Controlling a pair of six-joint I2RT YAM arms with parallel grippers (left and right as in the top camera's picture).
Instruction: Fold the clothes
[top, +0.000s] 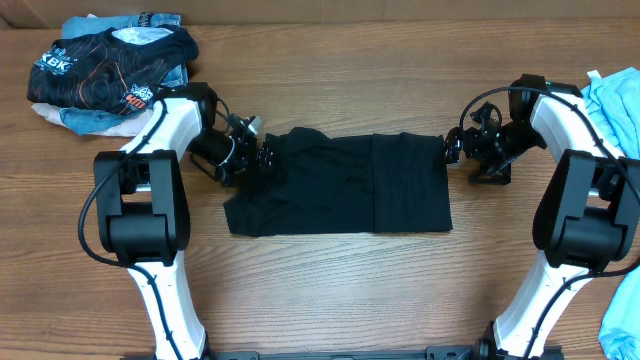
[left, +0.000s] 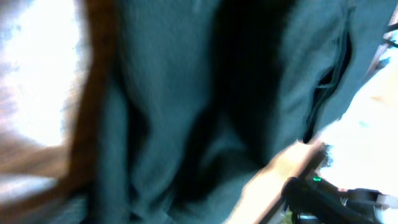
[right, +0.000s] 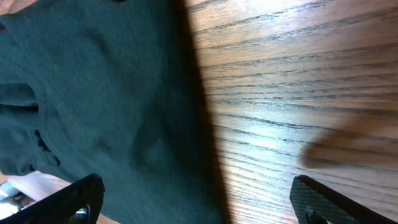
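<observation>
The plain black T-shirt lies flat in a folded rectangle at the middle of the table. My left gripper is at its upper left corner, where the fabric bunches up. The left wrist view is blurred and filled with the dark fabric; a finger shows at the lower right, and the gripper is open wide. My right gripper is at the shirt's upper right corner. In the right wrist view it is open wide, with the shirt edge lying between the fingers.
A black shirt with orange-and-white print lies on blue clothes at the back left. Light blue cloth sits at the right edge, and more at the front right. Bare wooden tabletop lies beside the shirt.
</observation>
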